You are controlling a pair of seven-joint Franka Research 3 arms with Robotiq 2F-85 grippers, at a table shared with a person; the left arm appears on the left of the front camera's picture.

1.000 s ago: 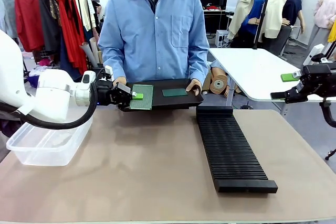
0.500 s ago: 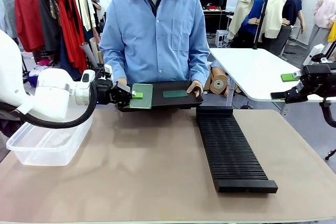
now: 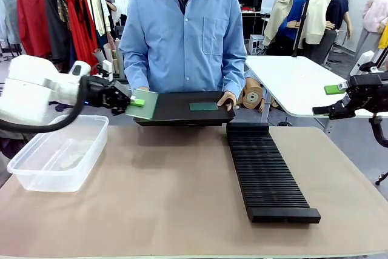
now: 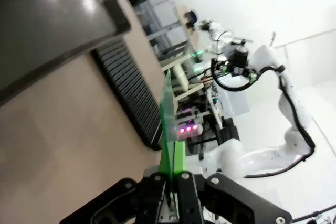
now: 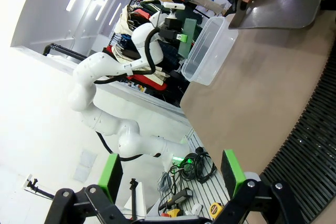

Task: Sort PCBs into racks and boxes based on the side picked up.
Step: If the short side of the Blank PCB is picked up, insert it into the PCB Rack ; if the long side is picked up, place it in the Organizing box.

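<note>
Left hand (image 3: 136,102) clenched a PCB (image 3: 148,108) pale-face-up left of the tray (image 3: 182,112), likely bound for the box (image 3: 57,165); right hand (image 5: 170,167) hung released.

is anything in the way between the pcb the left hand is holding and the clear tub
Nothing visible does. The left hand holds the board in the air off the left end of the black tray. The clear tub sits lower and to the left, open-topped.
</note>
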